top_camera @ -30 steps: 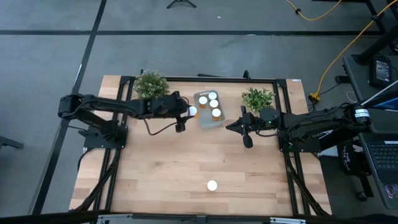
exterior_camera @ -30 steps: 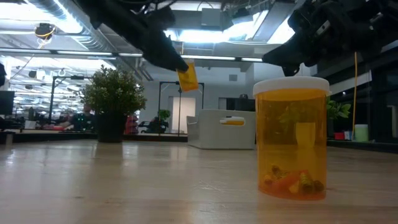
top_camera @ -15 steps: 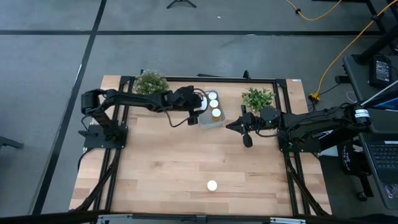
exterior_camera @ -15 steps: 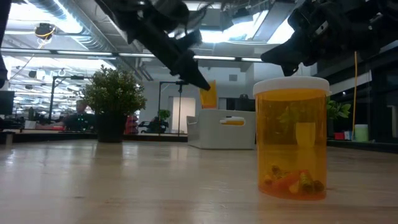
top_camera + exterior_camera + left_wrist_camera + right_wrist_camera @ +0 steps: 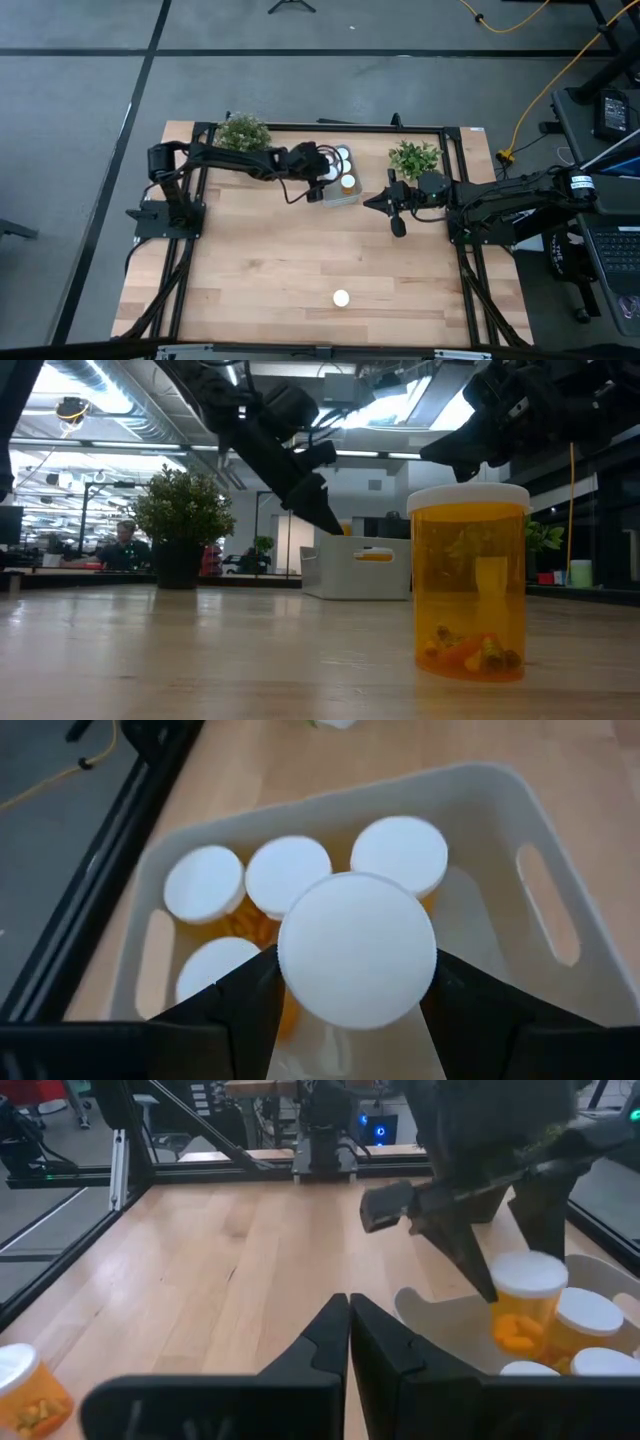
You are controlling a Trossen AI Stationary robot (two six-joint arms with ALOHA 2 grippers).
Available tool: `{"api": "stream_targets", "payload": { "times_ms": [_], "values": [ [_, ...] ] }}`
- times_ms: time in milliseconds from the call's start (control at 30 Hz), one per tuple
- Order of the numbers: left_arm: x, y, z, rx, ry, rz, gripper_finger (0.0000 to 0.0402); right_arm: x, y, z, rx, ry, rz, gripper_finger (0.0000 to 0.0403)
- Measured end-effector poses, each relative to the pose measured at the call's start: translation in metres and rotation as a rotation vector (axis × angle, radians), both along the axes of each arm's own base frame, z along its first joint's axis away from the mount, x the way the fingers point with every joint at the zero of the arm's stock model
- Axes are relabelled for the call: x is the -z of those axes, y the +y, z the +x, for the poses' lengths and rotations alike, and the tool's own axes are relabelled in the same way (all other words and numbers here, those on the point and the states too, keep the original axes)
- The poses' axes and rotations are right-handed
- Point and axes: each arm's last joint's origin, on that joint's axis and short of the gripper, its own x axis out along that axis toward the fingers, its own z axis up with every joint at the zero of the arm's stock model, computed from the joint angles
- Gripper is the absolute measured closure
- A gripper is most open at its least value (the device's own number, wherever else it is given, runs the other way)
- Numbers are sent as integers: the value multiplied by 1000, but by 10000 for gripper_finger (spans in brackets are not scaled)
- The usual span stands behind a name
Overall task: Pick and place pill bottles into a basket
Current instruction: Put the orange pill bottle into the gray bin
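Note:
My left gripper point(image 5: 355, 972) is shut on an orange pill bottle with a white cap point(image 5: 357, 948), held over the pale basket point(image 5: 500, 810). Several capped bottles point(image 5: 288, 872) stand inside the basket. From the right wrist view, the held bottle point(image 5: 522, 1315) dips into the basket's opening point(image 5: 440, 1315). One more bottle point(image 5: 341, 298) stands alone near the table's front edge and looms large in the low view point(image 5: 470, 585). My right gripper point(image 5: 372, 203) waits shut just right of the basket. My left gripper pinches the bottle between its two fingers, on the sides just under the cap point(image 5: 503, 1298); in its own wrist view the cap hides the contact. The fingers point(image 5: 470, 1260) slant down from the table's left. The bottle hangs cap up, its lower part behind the basket's rim.
Two green potted plants stand at the back, one left of the basket point(image 5: 243, 133) and one right of it point(image 5: 414, 158). Bare wood point(image 5: 300, 250) lies between the basket and the lone bottle at the front.
My left gripper has carried the bottle toward the table's right edge and downward, from beside the basket's left side to over the basket. The bottle has sunk from well above the rim to rim level. The grip has not changed.

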Motion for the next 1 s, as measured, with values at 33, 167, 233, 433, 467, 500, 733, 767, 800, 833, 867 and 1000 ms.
{"api": "stream_targets", "payload": {
  "times_ms": [33,167,233,433,467,500,733,767,800,833,867,1000],
  "values": [
    [2,0,1,0,5,-1,191,0,0,0,0,0,0,385],
    [10,1,2,-9,27,-15,191,0,0,0,0,2,0,385],
    [14,1,3,-10,34,-18,191,1,0,0,0,6,1,385],
    [17,2,5,-15,33,-11,191,1,0,0,0,7,1,385],
    [17,2,5,-16,31,-10,191,1,0,0,0,8,1,385],
    [18,2,5,-16,30,-10,191,1,0,0,0,8,1,385],
    [23,6,4,-26,48,-15,191,1,0,0,0,8,1,385],
    [23,7,4,-29,53,-17,191,1,0,0,0,8,1,385],
    [24,8,4,-31,51,-16,191,1,0,0,0,8,1,385],
    [24,9,4,-33,47,-15,191,1,0,0,0,8,1,385],
    [25,9,4,-34,50,-16,191,1,0,0,0,8,1,385],
    [26,12,3,-42,55,-17,191,1,0,0,0,8,1,385]
  ]
}}
